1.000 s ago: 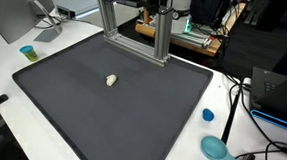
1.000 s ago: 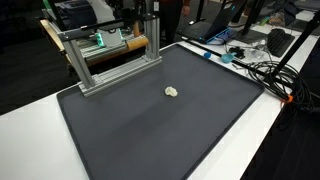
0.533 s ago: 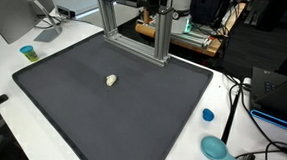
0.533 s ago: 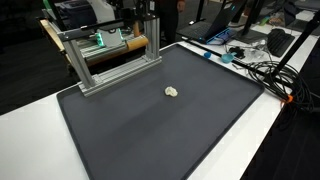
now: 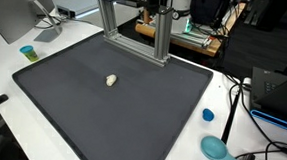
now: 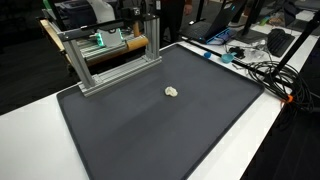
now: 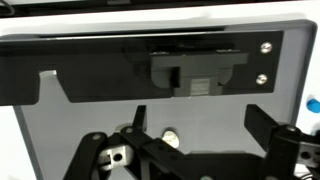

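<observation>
pincer [image 7: 203, 128] spread: wrist view only

Open mat [image 5: 131, 114] around pale lump [image 5: 110, 80]; metal frame [image 5: 163, 36] along far edge.

Gripper [image 5: 151, 0], high over the top bar of the metal frame [image 5: 164, 36], has shifted slightly along the bar since one second earlier. The displacement is out of frame in both exterior views.
</observation>
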